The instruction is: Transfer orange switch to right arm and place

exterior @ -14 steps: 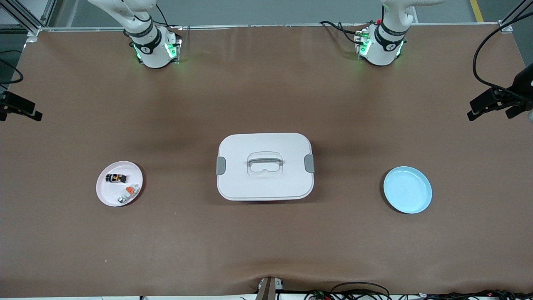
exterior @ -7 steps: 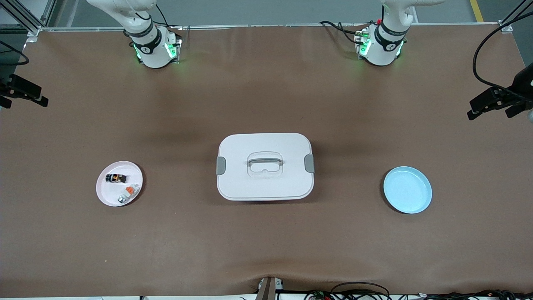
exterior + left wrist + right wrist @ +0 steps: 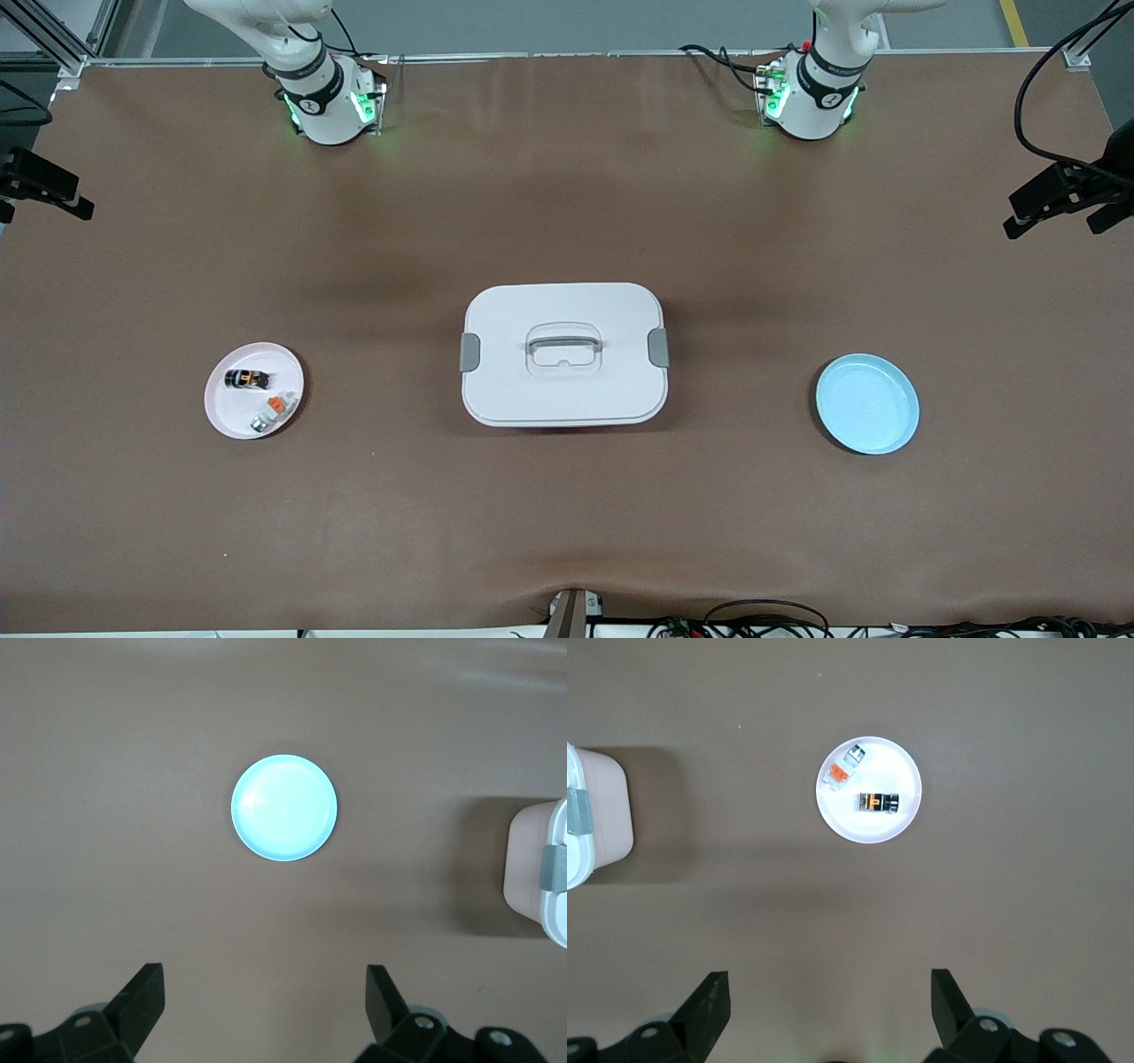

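You are looking at a robotics lab: two arm bases glow green at twelve o'clock, bolted to a table under brown matting, with aluminium framing, loose cables at six o'clock.

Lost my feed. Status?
Left gripper open above blue plate. Right gripper open above pink plate. Orange switch untouched there. White lidded box mid-table.

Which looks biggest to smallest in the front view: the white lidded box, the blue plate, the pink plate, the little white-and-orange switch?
1. White lidded box
2. Blue plate and pink plate: nearly alike, the blue perhaps slightly larger, too close to rank
3. Orange switch, lying on the pink plate
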Available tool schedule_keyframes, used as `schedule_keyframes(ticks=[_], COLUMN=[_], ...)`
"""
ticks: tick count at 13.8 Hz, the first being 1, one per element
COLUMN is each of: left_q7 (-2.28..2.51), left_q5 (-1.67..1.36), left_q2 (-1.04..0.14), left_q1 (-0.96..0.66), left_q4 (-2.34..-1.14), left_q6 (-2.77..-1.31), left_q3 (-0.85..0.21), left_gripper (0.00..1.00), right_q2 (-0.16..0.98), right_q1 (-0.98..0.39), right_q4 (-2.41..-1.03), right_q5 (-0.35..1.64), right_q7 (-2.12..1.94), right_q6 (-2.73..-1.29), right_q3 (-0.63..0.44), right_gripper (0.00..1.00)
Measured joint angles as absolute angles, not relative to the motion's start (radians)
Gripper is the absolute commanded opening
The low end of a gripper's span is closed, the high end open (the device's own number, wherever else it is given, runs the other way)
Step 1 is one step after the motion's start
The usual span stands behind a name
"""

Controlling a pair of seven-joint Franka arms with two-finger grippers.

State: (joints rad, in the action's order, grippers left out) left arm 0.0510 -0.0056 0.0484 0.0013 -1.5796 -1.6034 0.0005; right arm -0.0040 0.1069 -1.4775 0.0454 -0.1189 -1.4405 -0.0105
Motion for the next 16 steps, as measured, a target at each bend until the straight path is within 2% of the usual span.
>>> schedule_keyframes(ticks=[11,16], left_q7=[0.051,0.051], left_q5=[-0.006,-0.006], left_q2=[0.026,0.026], left_q1=[0.001,0.0], left_q4=[-1.58,-1.58], left_q6=[-1.587,-1.507], left_q3=[0.001,0.0], left_gripper=[1.0,1.0], right_q2=[-0.003,-0.002], right_q1=[0.111,0.112], right_q4=[-1.478,-1.478], right_q5=[0.043,0.043], right_q7=[-0.119,-0.119], right_q6=[-1.46,-1.463], right_q3=[-0.022,-0.023], right_gripper=[1.0,1.0])
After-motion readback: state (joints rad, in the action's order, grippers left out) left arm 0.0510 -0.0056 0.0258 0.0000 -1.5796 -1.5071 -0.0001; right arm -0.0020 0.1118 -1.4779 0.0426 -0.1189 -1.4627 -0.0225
